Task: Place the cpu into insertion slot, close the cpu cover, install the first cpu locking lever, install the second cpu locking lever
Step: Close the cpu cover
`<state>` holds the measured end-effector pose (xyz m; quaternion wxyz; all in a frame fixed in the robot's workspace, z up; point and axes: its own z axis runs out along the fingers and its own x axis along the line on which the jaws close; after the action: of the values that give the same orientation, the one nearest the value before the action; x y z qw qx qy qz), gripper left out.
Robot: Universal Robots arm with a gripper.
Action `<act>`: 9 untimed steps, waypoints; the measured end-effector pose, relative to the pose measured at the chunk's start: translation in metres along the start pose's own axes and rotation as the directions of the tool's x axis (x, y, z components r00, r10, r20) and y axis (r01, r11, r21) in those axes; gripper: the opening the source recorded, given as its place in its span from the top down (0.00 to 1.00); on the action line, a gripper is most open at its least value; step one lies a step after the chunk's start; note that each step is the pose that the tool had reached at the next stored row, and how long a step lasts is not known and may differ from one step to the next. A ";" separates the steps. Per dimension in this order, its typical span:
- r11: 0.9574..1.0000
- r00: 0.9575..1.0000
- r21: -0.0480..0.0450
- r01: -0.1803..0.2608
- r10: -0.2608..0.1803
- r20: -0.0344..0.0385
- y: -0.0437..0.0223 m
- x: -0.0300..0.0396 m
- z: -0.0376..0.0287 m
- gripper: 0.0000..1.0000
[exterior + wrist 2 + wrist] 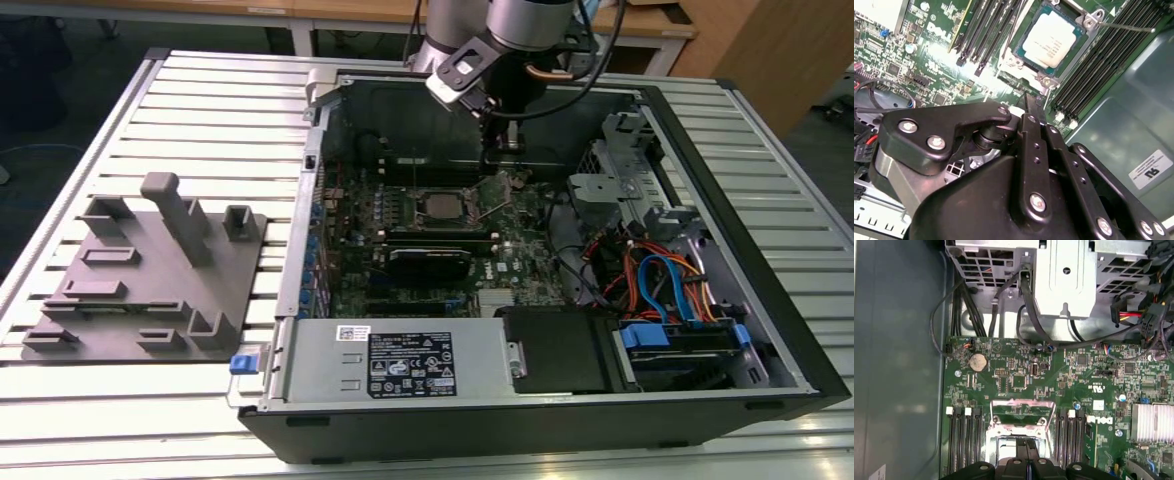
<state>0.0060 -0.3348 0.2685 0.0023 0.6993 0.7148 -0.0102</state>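
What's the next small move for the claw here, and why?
Probably ease the shut, empty claw toward the raised cpu cover and push it closed. The cpu is already seated with the cpu cover still open, and the thin locking lever looks unlatched, angling out from the socket's corner.

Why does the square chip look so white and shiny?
In the second wrist view light bounces off the cpu; in the first wrist view a metal bracket glares white too; in the exterior view the case is shadowy inside.
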 end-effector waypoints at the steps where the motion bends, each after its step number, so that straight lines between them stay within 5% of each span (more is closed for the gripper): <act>1: 1.000 1.000 0.000 0.000 0.000 0.000 0.0014 0.0000 0.0000 0.90; 9: 1.000 1.000 0.000 0.000 0.000 0.000 0.0076 -0.0002 0.0013 0.90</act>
<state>0.0136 -0.3348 0.2671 0.0023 0.6993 0.7148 -0.0101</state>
